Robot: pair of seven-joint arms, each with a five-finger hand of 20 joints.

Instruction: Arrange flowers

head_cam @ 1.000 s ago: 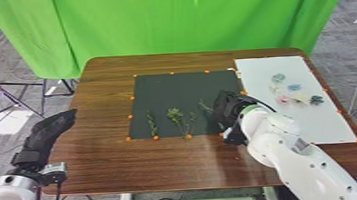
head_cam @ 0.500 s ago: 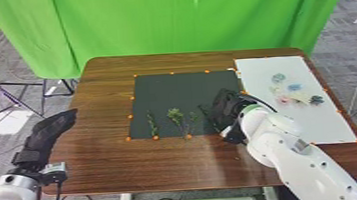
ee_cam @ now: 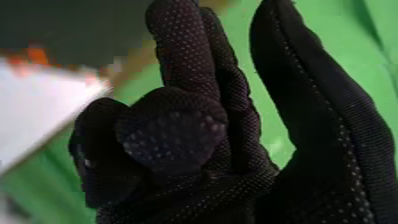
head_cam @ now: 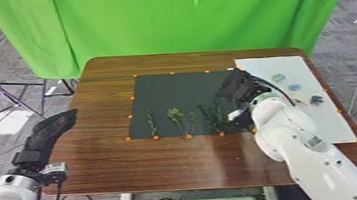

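Partly open and empty, the right hand [head_cam: 237, 88] hovers at the dark mat's [head_cam: 179, 88] two o'clock, perhaps to avoid dragging the green stems [head_cam: 175, 116] spaced near six for tidy arranging; flowers [head_cam: 294, 87] sit at that hand's three; the left hand [head_cam: 48, 134], straight-fingered, is at the mat's nine.

arms [head_cam: 288, 134] were white, dark-dotted, left hand [head_cam: 45, 133] and right hand [head_cam: 244, 86] wore black gloves [head_cam: 39, 145], right glove [ee_cam: 173, 140] was pale-dotted, stitched
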